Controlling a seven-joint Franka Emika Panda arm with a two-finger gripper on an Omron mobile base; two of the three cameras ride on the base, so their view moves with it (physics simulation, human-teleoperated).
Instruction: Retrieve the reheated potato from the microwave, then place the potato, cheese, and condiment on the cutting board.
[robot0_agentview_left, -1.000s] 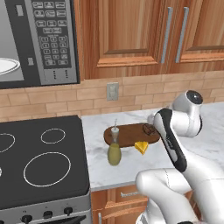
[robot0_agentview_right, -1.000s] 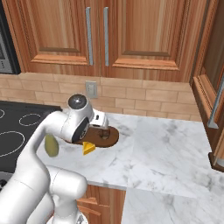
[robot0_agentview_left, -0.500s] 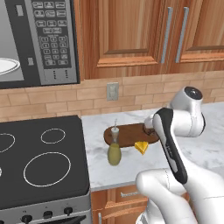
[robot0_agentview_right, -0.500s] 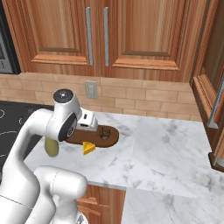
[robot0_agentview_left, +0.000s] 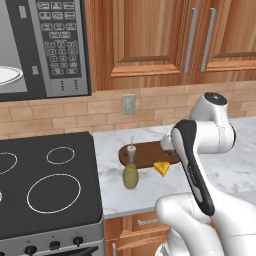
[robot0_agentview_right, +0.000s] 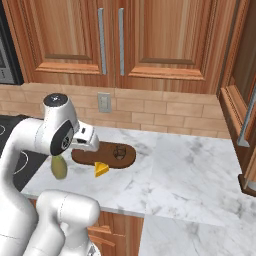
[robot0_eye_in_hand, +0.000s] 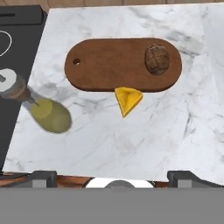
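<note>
The potato (robot0_eye_in_hand: 156, 59) lies on the right end of the cutting board (robot0_eye_in_hand: 109, 65) in the hand view, and it rests on the cutting board (robot0_agentview_right: 105, 156) as the potato (robot0_agentview_right: 118, 151) in the right base view. The cheese (robot0_eye_in_hand: 127, 99) sits on the marble just off the board's near edge. The condiment (robot0_eye_in_hand: 48, 114) stands on the counter beside the stove. My gripper (robot0_eye_in_hand: 116, 178) hangs open high above the counter with nothing between its fingers. The microwave (robot0_agentview_left: 60, 50) is at upper left, with a white plate (robot0_agentview_left: 7, 75) inside.
A black stove (robot0_agentview_left: 45, 185) borders the counter on the left. Wooden cabinets (robot0_agentview_left: 150, 40) hang above the brick wall, which carries an outlet (robot0_agentview_left: 129, 104). Marble counter (robot0_agentview_right: 190, 175) stretches away to the right of the board.
The hand has risen and shifted toward the stove side of the board, jaws still wide. Potato, cheese and bottle have not moved.
</note>
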